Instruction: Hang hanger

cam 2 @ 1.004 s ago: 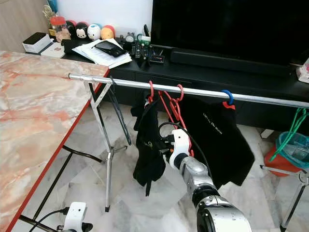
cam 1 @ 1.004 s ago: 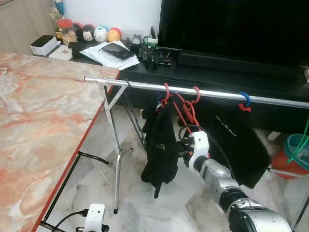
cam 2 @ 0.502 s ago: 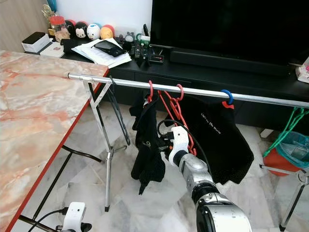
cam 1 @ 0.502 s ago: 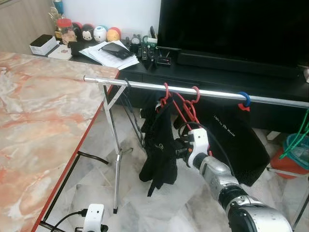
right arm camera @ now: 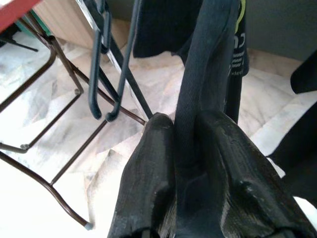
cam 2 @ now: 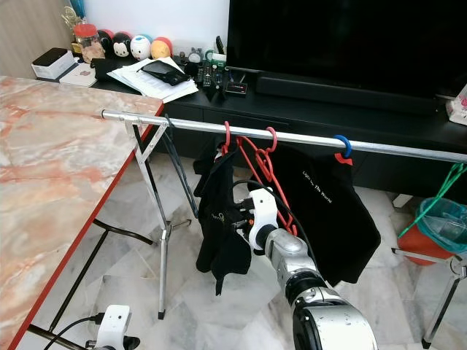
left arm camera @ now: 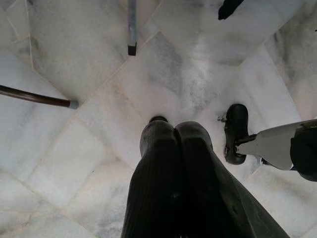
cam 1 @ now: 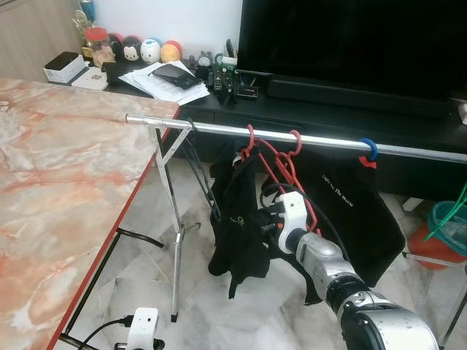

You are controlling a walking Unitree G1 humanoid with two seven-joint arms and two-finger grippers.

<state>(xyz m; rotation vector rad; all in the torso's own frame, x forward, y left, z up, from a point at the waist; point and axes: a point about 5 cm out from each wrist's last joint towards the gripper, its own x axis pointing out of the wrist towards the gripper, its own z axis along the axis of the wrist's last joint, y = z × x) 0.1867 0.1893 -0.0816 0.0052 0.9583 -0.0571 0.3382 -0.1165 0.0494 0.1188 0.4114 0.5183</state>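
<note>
A silver rail (cam 1: pixel 204 127) runs across in front of the TV console. Two red hangers (cam 1: pixel 281 157) hook over it side by side, and a black garment (cam 1: pixel 241 219) droops from the left one. My right gripper (cam 1: pixel 267 223) reaches up beside that garment and is shut on a fold of it; the right wrist view has the dark cloth (right arm camera: pixel 203 84) pinched between both fingers (right arm camera: pixel 148 163). A black printed shirt (cam 1: pixel 357 211) hangs from a blue hook (cam 1: pixel 369 150) further right. My left gripper (left arm camera: pixel 174 128) hangs low over the marble floor, fingers shut together and holding nothing.
A marble table with a red edge (cam 1: pixel 131 211) fills the left side. The rack's upright and tripod legs (cam 1: pixel 176 248) stand beside it. Dark empty hangers (right arm camera: pixel 106 74) hang near the upright. An orange bucket (cam 1: pixel 436 251) and a green hanger (cam 1: pixel 454 211) are at the right.
My right gripper has shifted a little left and up with the black garment, whose lower end has swung. The left arm has not moved.
</note>
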